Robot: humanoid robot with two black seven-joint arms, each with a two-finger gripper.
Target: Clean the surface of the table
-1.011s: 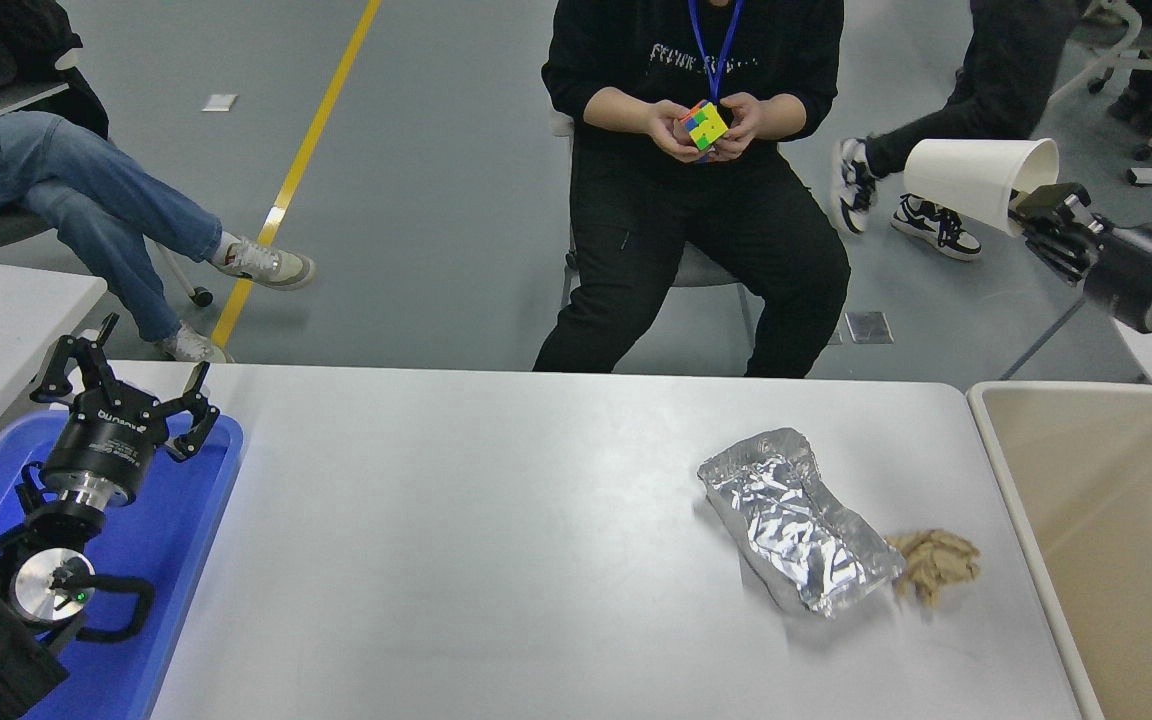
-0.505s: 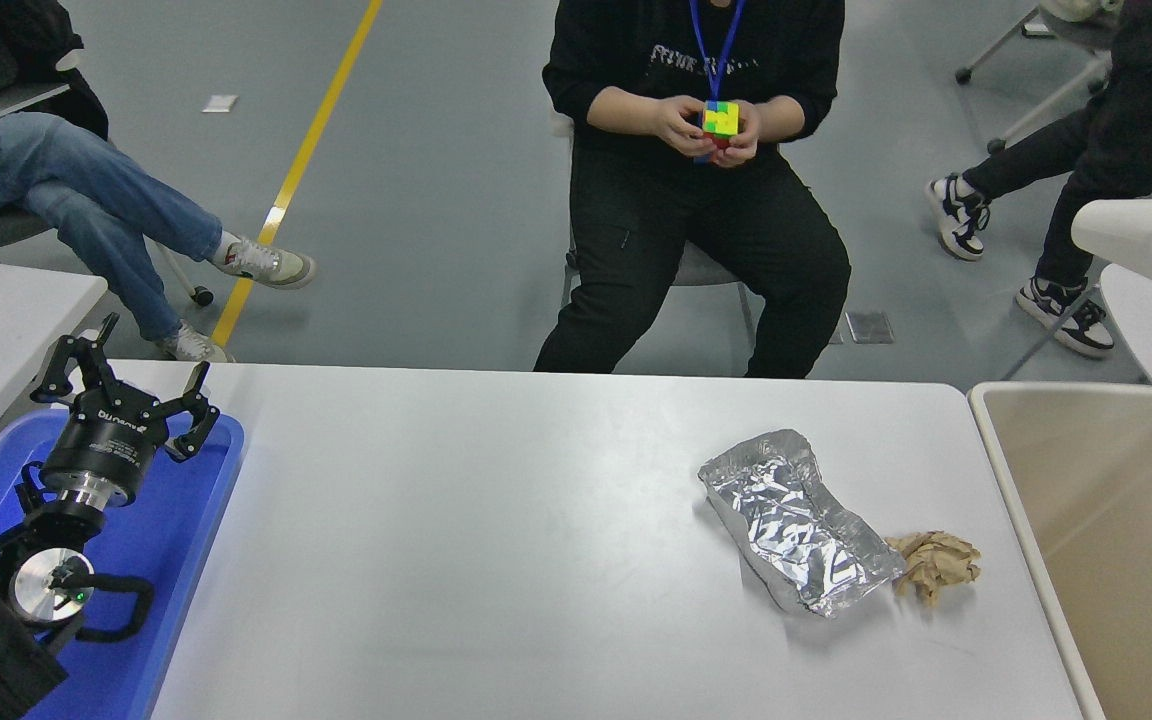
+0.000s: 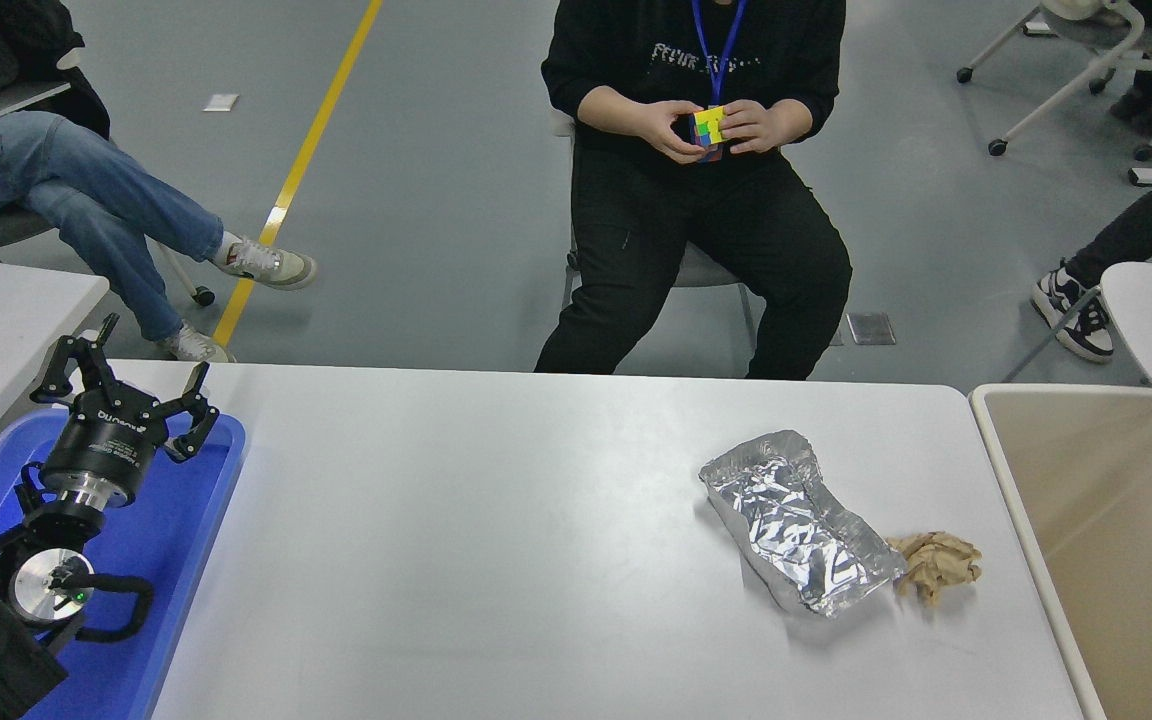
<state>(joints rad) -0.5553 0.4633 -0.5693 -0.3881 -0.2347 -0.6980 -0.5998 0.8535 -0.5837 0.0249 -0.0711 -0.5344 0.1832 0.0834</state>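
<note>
White matte table surface (image 3: 496, 560), foil bag (image 3: 796, 520) lying.

Bright, even overhead lighting, sharp throughout.
Glinting off the crumpled foil (image 3: 798, 520), casting soft short shadows, paling the table surface (image 3: 496, 530) with faint glare.

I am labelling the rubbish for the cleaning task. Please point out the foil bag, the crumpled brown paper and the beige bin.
foil bag (image 3: 798, 520): head view, middle of its creased top face.
crumpled brown paper (image 3: 936, 565): head view, centre of the wad.
beige bin (image 3: 1021, 510): head view, its left rim.
</note>
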